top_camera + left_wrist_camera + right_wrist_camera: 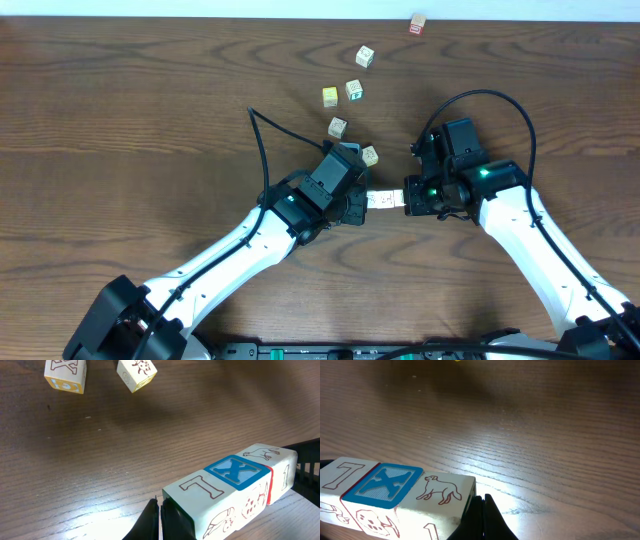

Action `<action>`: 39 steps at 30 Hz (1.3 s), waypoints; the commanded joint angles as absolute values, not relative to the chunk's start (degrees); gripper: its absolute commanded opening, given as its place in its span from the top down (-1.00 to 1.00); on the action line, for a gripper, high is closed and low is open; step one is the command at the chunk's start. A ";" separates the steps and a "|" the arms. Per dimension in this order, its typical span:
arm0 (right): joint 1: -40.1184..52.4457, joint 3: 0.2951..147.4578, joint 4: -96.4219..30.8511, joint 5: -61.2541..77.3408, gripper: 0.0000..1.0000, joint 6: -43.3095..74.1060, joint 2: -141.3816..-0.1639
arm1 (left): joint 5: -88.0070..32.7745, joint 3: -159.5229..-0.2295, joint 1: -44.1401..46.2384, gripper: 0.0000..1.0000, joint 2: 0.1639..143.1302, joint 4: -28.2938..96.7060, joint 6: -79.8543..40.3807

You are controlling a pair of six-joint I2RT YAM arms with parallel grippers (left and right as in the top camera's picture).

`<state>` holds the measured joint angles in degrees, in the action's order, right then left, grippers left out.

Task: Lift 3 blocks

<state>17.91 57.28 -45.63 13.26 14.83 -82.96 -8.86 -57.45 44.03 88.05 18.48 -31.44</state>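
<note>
Grained wood table, three smooth printed cubic blocks end-to-end

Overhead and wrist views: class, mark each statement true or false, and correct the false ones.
1. Three blocks sit side by side in one row between the left gripper and the right gripper. True.
2. The middle block shows a blue X on its top face. True.
3. The left gripper's jaws stand wide open. False: they are shut, with the tip at the end of the row.
4. The red cube lies right beside the row. False: it lies far off, near the far edge of the table.
5. Several loose cubes lie on the table beyond the left gripper. True.
</note>
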 commanded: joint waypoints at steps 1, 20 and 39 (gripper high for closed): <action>21.12 60.51 -43.99 35.68 0.98 15.05 -82.00 | -22.44 -60.36 47.99 0.85 86.83 15.22 -30.26; 21.15 63.00 -47.20 38.24 0.97 15.86 -81.97 | -20.08 -60.90 47.99 0.85 86.80 16.21 -32.01; 24.16 67.79 -51.46 32.97 0.98 15.81 -81.97 | -17.87 -62.61 49.91 0.86 85.10 17.30 -31.73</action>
